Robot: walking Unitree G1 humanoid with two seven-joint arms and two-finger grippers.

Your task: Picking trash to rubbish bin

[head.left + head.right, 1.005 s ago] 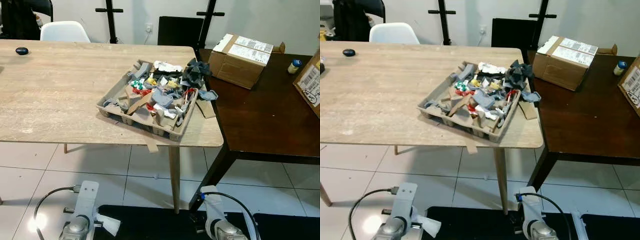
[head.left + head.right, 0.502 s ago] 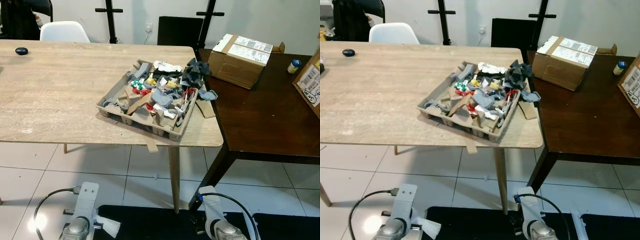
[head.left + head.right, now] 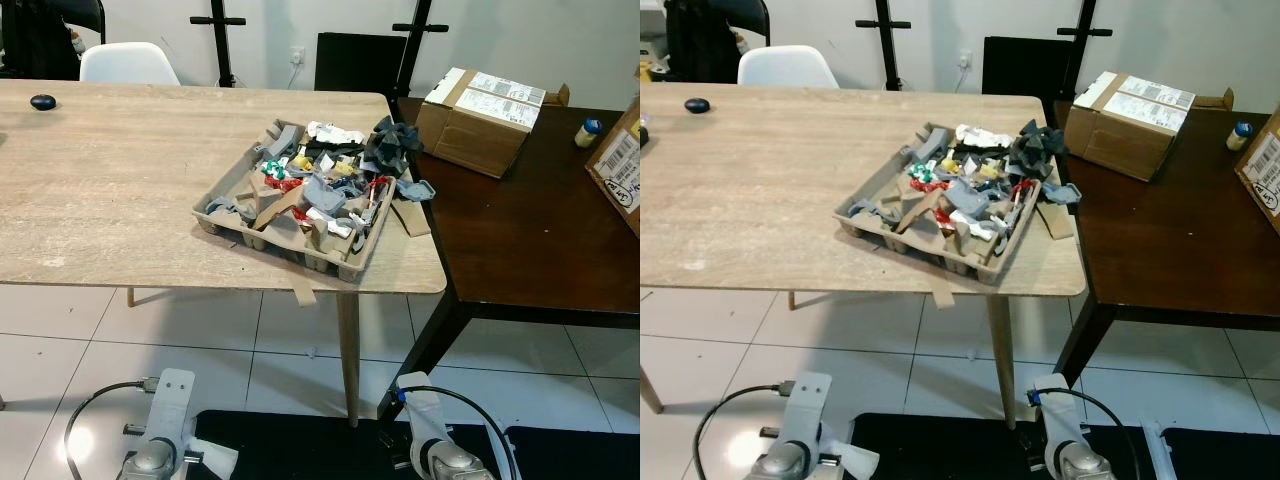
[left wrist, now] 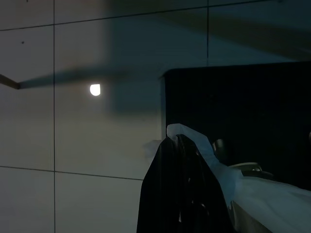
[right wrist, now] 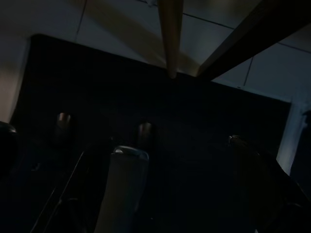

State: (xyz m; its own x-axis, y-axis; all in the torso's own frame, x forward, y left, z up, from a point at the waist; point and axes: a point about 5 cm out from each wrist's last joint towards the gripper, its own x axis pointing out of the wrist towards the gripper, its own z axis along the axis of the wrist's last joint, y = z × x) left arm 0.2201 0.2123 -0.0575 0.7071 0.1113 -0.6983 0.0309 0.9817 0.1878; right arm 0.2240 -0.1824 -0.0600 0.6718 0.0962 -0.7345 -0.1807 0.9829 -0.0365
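Matt pale wood-grain table (image 3: pixel 110 200); moulded pulp tray (image 3: pixel 225 185); glossy dark wood table (image 3: pixel 530 240); cardboard box (image 3: pixel 480 125); glossy tiled floor (image 3: pixel 200 350).

Furniture and boxes ahead of the low pincers
Light wooden table (image 3: pixel 120 190), dark table (image 3: pixel 530 240) bearing a cardboard box (image 3: pixel 480 120), white chair (image 3: pixel 128 62) beyond

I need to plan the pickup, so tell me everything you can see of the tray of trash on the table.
The tray is a shallow, square moulded-pulp carrier, beige like cardboard, with ribbed feet along its near edge. It lies flat but turned at an angle on the light wooden table, near that table's front right corner. It is heaped with mixed scraps: grey, white, red, yellow and green bits and brown card strips. Dark grey pieces spill over its far right corner, and a card strip hangs off the table edge below it.
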